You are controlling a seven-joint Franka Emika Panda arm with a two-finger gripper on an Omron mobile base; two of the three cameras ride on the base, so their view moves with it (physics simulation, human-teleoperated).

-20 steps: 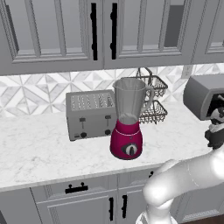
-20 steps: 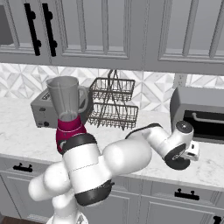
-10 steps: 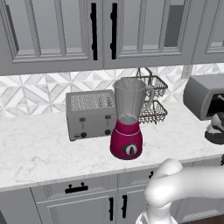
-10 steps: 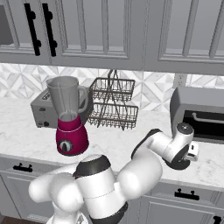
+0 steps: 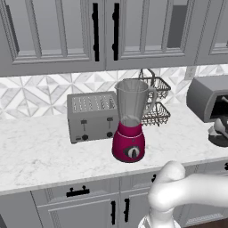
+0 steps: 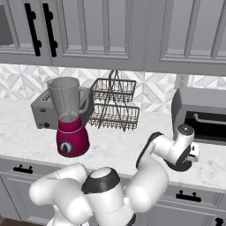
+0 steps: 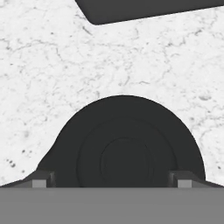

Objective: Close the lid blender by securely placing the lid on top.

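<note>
Black lid (image 7: 124,148) – lower centre of hand view, flat on marble counter (image 7: 52,65) | gripper (image 7: 111,179) spread wide, straddling it, nothing pinched | blender (image 5: 130,120) mid-frame, jar uncovered | lid likely light, stiff, slick – grip opposite rim edges

Tall blender with rounded magenta base (image 5: 128,143), clear greyish jar, dark round dial. Round black lid with raised concentric rings (image 7: 124,153) on white marble bench with grey veining (image 7: 52,65). Boxy silver toaster (image 5: 91,116), dark knobs. Dark wire two-tier rack (image 6: 114,106). Grey panelled cabinets with black handles (image 5: 58,31). White-and-grey geometric tiled backsplash (image 5: 31,95).
</note>
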